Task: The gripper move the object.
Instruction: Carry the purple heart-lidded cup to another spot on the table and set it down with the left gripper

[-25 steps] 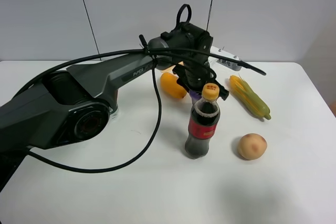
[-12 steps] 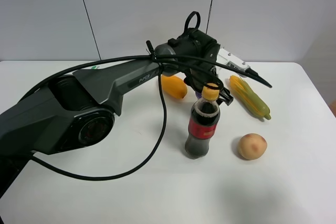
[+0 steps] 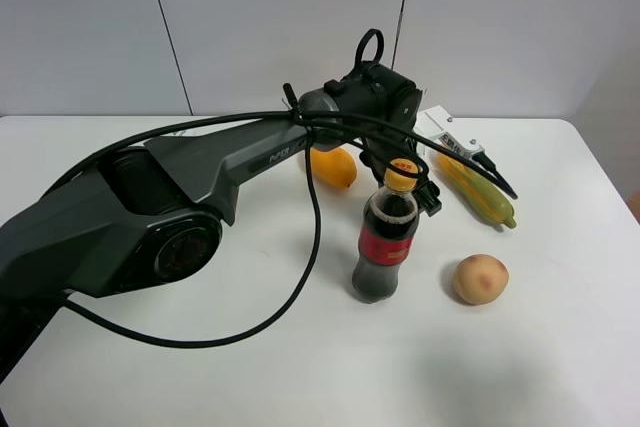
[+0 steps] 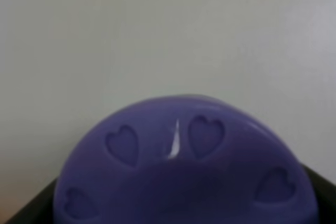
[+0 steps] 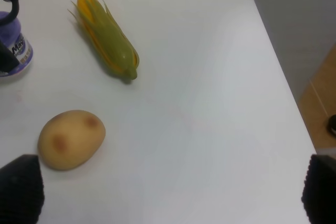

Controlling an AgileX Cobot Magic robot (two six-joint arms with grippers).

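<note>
Left gripper, high view: reaches across the table to its far middle, jaws down behind the cola cap. The tub cannot be made out here; the cap and the black jaws hide it. A mango lies just beside the wrist, with corn and a potato to the right, apart from each other. The arm is matt dark grey with looping black cable. The cola is glossy dark plastic with a red label and yellow cap.

Left wrist view: the tub's lid fills the lower frame, close and blurred. It is a smooth lilac dome, moulded plastic by the look, marked with small heart-shaped dents. Dark jaw corners sit at either lower edge, so the jaws appear closed onto the tub's sides. Pale table lies beyond.

Right wrist view: the tub shows at the frame's edge, squat, with a white and purple label, and a black finger lies across its side. Whether its base rests on the table or hangs just clear, cannot tell. The corn is waxy yellow-green and ridged; the potato is dull tan with two brownish spots. The right gripper is spread wide and empty, its fingertips well apart.

Progress, as a judgement: the grasp looks made. Carrying is all but done; placing and release remain.
</note>
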